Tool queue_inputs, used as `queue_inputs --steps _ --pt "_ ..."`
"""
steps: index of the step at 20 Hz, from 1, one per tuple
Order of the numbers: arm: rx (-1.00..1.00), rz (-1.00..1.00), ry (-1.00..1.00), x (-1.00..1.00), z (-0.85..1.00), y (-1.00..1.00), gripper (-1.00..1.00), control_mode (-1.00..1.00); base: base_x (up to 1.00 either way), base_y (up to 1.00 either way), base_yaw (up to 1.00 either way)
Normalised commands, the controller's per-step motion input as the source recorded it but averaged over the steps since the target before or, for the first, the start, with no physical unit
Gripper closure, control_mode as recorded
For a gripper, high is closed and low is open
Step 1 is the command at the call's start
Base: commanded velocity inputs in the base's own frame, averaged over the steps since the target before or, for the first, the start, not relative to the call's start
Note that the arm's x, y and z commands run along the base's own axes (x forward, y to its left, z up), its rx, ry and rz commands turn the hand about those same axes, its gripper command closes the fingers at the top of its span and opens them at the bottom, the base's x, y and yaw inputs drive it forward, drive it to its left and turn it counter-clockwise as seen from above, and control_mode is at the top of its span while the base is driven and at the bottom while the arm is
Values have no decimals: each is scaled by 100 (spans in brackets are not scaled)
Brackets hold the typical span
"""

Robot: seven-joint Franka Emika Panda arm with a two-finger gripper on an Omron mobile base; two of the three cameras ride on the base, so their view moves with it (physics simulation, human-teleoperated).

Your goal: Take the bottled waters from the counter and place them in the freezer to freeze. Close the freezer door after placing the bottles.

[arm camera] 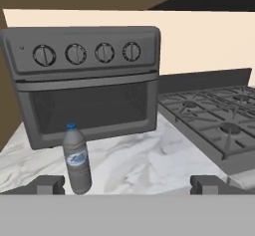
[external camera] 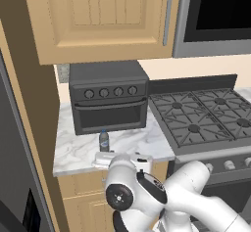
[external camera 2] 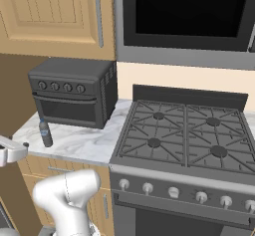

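One bottled water (arm camera: pixel 77 159) stands upright on the white marble counter (arm camera: pixel 149 163), in front of the toaster oven's left half. It is a small grey bottle with a blue cap, and it also shows in the base views (external camera: pixel 104 140) (external camera 2: pixel 45 133). My gripper (arm camera: pixel 129 185) hovers at the counter's front edge, open wide, with nothing between its fingers. The bottle is just ahead of the left fingertip (arm camera: pixel 47 184), apart from it. The white hand (external camera: pixel 105 157) (external camera 2: pixel 14 149) sits just short of the bottle. A grey refrigerator panel (external camera: pixel 10 167) fills the far left; the freezer's inside is out of view.
A dark toaster oven (external camera: pixel 108 96) stands at the back of the counter, right behind the bottle. The black gas stove (external camera: pixel 206 116) adjoins the counter on the right. Wooden wall cabinets (external camera: pixel 103 15) and a microwave (external camera 2: pixel 189 16) hang overhead. A brown side panel (external camera: pixel 29 104) bounds the counter's left.
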Motion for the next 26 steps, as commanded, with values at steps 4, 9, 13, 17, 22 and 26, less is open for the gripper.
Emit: queue_inputs --steps 4,9,13,17,22,26 --pt "0 0 0 9 0 6 -100 -100 0 0 0" --pt "0 0 0 9 0 1 -100 -100 0 0 0" --pt "0 0 0 11 0 3 -100 -100 0 0 0" --pt "0 0 0 11 0 11 -100 -100 0 0 0" --pt "0 0 0 13 0 8 -100 -100 0 0 0" --pt "0 0 0 14 0 9 -100 -100 0 0 0"
